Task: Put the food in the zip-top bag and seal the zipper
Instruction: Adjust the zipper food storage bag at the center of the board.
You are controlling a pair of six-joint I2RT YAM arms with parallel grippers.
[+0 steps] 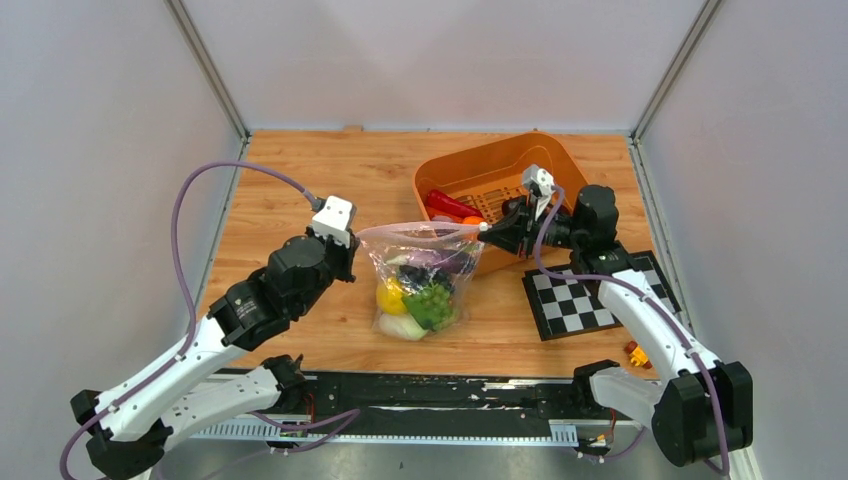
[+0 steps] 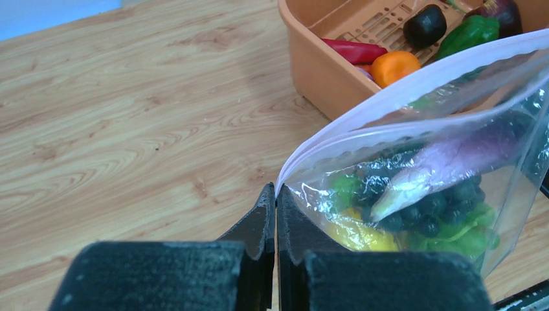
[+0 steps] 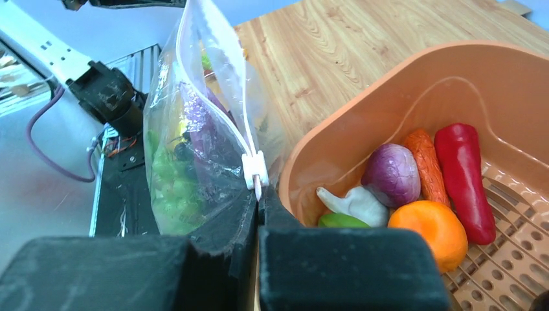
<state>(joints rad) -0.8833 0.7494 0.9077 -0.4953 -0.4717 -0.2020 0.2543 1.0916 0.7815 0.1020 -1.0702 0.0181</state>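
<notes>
**A:** What has the right claw got?

**B:** Its fingers are pressed tight on the white slider at the right end of the zipper, with no gap between them. The left claw is pinched just as tight on the other top corner of the bag.

**A:** And where's the bag?

**B:** It hangs between the two claws at mid-worktop, somewhat toward the near edge, and its bottom seems to rest on the wood. The food sits low inside, with grapes, a lemon and an eggplant among it. More pieces lie in the tub toward the far right corner, just beside the right claw.

**A:** Is the mouth shut?

**B:** No. From the left wrist, the two lips bow apart along most of their length. I'd judge the sealing has not begun.

**A:** How do we do it well?

**B:** The left claw should anchor its corner and not give. The right claw should draw the slider straight along the strip toward it, level with the mouth, so the strip is taut. If the strip sags, the slider will likely jam.

**A:** What are the risks?

**B:** The film looks thin and slippery. A pull angled downward could drag the corner out of the left claw or tip the bag. The eggplant's tip lies near the lips, and if it pokes between them the seal would stop there.
</notes>
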